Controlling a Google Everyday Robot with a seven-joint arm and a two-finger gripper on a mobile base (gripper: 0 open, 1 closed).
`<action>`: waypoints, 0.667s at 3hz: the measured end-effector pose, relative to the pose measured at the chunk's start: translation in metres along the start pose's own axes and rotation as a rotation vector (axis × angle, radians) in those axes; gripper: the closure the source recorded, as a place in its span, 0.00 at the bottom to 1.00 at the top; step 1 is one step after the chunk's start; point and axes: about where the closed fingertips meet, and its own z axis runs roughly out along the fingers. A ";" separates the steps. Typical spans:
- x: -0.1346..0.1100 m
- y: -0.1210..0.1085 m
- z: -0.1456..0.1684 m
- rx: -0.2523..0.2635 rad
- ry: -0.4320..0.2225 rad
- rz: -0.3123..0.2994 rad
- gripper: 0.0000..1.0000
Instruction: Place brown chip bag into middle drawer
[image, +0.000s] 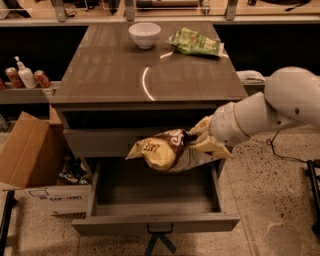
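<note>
The brown chip bag (162, 151), yellow-tan and dark brown with white lettering and a silvery edge, hangs in the air over the open middle drawer (155, 220). My gripper (206, 141) is shut on the bag's right end, at the right side of the cabinet front, with the white arm reaching in from the right. The drawer is pulled out, plain grey inside, with a small dark handle (159, 230) on its front. The bag sits level with the closed upper drawer front (100, 140), above the drawer's back half.
A white bowl (144, 34) and a green chip bag (196, 43) lie at the back of the cabinet top (125, 75). A cardboard box (35, 165) stands on the floor at the left. Cans and a bottle (25, 77) sit on a low shelf at the left.
</note>
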 end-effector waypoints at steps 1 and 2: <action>0.028 0.007 0.024 -0.027 -0.021 0.055 1.00; 0.072 0.018 0.060 -0.043 -0.022 0.131 1.00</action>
